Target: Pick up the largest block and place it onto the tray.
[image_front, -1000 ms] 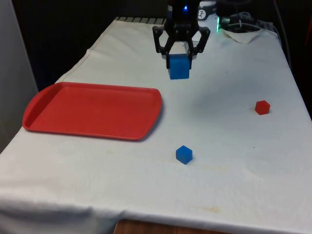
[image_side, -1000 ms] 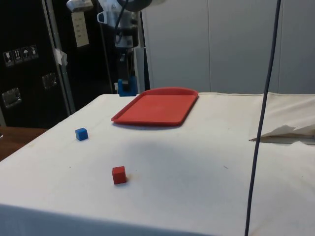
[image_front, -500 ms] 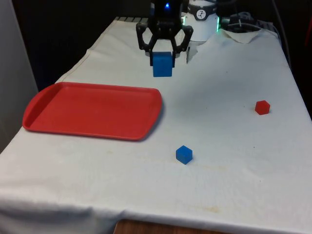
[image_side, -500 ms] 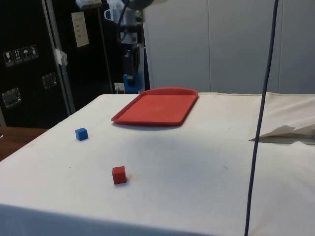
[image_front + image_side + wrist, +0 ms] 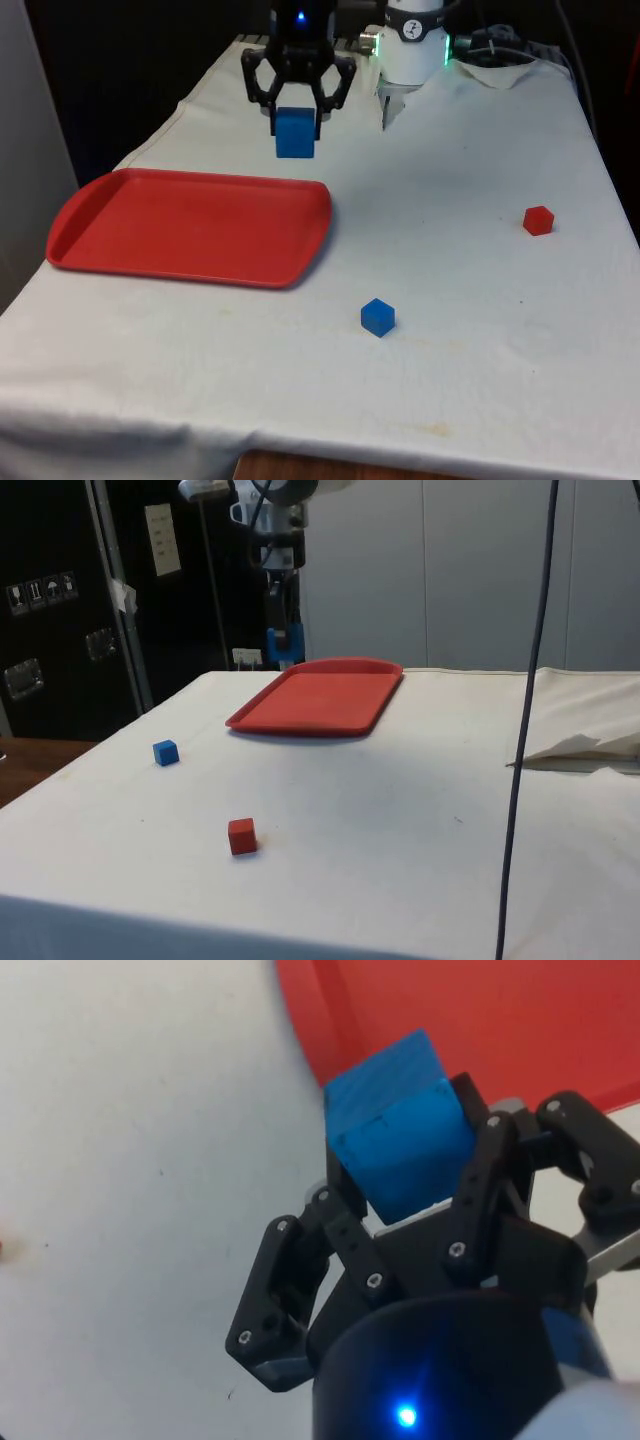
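The red tray [image 5: 190, 225] is lying flat on the white cloth [image 5: 450, 260] toward the front view's left, below and forward of the fingers. The gripper [image 5: 295, 118] is hanging in the air above the tray's right edge, its fingers closed on the large blue block [image 5: 294, 133], which is sitting between them and clear of cloth and tray. Further toward the front view's right, a small blue block [image 5: 377, 316] and a small red block [image 5: 538, 220] are resting on the cloth, both well apart from the fingers.

The side view is showing the height: the large blue block [image 5: 284, 646] is hanging above the level of the tray [image 5: 320, 695], near that same edge. The wrist view is showing the grip itself: the fingers [image 5: 490, 1160] are pressing opposite faces of the block [image 5: 400, 1130], with the tray's rim [image 5: 330, 1030] right beyond it, which the front view is not resolving.
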Action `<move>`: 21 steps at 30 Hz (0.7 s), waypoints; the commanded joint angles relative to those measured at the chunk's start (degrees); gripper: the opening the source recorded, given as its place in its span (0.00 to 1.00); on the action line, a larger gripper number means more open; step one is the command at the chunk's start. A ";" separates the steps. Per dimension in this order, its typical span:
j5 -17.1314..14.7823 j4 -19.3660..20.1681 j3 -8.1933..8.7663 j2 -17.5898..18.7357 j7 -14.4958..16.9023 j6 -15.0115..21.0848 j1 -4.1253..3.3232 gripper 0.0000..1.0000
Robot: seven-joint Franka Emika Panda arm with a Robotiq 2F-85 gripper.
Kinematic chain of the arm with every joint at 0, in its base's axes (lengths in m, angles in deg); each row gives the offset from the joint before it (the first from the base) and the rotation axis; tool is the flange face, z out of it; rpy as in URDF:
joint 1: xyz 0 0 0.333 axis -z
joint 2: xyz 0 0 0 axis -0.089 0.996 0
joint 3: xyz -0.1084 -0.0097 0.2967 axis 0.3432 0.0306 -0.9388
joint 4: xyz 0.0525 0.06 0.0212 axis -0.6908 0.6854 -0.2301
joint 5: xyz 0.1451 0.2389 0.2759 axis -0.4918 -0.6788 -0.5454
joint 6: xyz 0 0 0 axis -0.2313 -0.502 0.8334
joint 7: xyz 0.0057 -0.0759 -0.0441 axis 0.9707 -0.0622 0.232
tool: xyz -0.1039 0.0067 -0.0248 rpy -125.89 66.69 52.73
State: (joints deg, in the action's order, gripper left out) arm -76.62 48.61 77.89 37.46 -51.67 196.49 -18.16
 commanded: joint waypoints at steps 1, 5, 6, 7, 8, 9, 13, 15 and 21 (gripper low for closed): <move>-0.69 -0.34 0.06 0.40 0.86 -0.11 0.63 0.00; -1.03 -0.74 0.80 1.15 1.55 -0.17 1.09 0.00; -1.32 -0.92 1.26 1.55 1.89 -0.17 1.20 0.00; -1.32 -0.92 1.26 1.55 1.89 -0.17 1.20 0.00; -0.69 -0.69 1.55 1.38 1.26 0.00 0.63 0.00; -1.49 -1.09 1.49 1.78 2.18 -0.23 1.26 0.00; -2.12 -1.66 2.58 2.81 3.09 -0.29 1.60 0.00; -2.58 -2.01 3.21 3.50 3.67 -0.29 1.89 0.00; -3.72 -2.69 4.35 4.81 4.93 -0.29 2.23 0.00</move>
State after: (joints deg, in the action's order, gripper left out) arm -79.94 46.21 82.65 42.15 -47.20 196.49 -16.55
